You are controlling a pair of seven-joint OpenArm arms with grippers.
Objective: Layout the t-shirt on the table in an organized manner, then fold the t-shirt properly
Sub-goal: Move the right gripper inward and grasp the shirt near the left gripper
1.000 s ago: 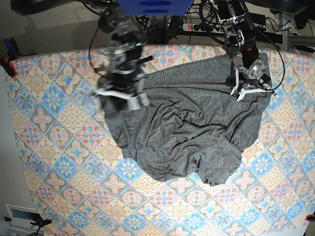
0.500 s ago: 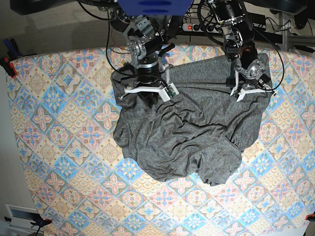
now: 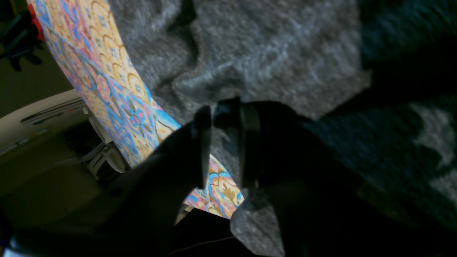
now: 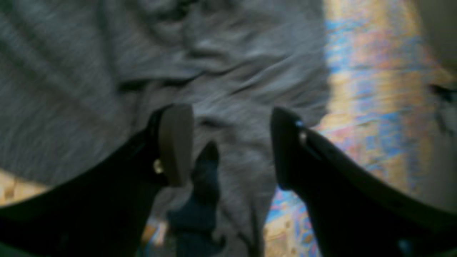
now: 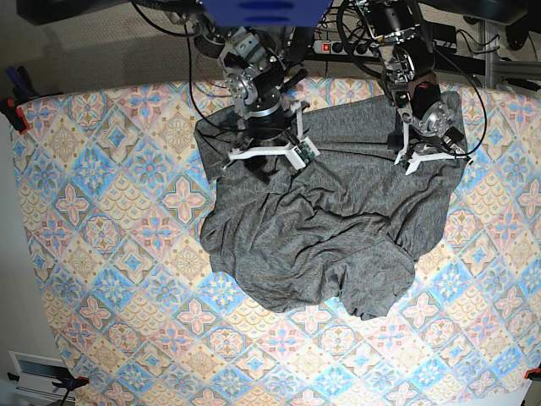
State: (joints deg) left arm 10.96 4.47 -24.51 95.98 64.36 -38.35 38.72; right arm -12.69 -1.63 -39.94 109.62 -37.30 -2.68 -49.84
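Note:
The dark grey t-shirt (image 5: 330, 237) lies crumpled on the tile-print table (image 5: 110, 211), right of centre. My right gripper (image 5: 267, 157) hovers over its back left part. In the right wrist view the right gripper (image 4: 228, 142) stands open above wrinkled t-shirt cloth (image 4: 89, 53), with nothing between the fingers. My left gripper (image 5: 429, 154) sits at the shirt's back right edge. In the left wrist view the left gripper (image 3: 225, 142) is nearly closed, hovering over the t-shirt (image 3: 267, 53) with nothing at its tips, close to the table (image 3: 107, 82) edge.
A power strip with cables (image 5: 338, 46) runs behind the table's back edge. Clamps (image 5: 13, 110) grip the left edge. A white box (image 5: 38, 372) sits on the floor at the bottom left. The table edge (image 4: 375, 89) lies near the left gripper.
My right gripper carried the shirt's left edge toward the back centre, then opened and let the cloth go. The left gripper has kept its place.

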